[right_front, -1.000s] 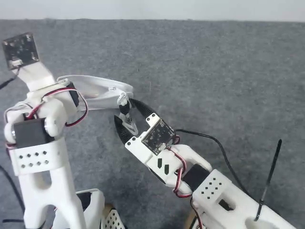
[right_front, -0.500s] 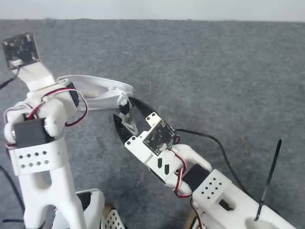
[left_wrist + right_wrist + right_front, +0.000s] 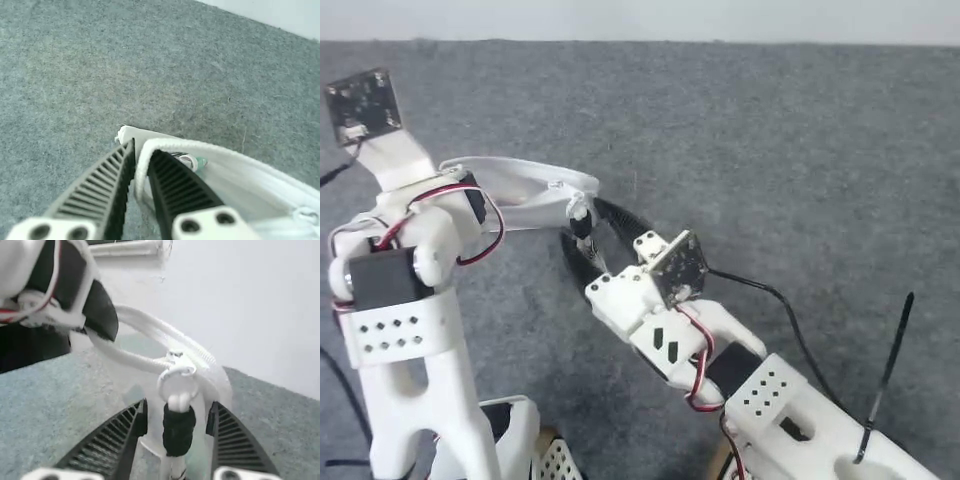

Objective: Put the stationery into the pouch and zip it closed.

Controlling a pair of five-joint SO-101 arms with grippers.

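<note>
Even diffuse light; faint shadows; right wrist view glary.

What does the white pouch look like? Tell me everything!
The pouch is white and soft, like fabric, with a zipper along its top. Its mouth gapes open, and a green-tipped thing shows inside. The left gripper pinches its rim at one end. At the other end, its zipper pull, a ring with a black tab, sits between the right gripper's open fingers.

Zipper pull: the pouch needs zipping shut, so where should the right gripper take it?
Pinch the black tab dangling below the white ring, coming from the end of the pouch where the right gripper is: the tab hangs free between its open fingers.
</note>
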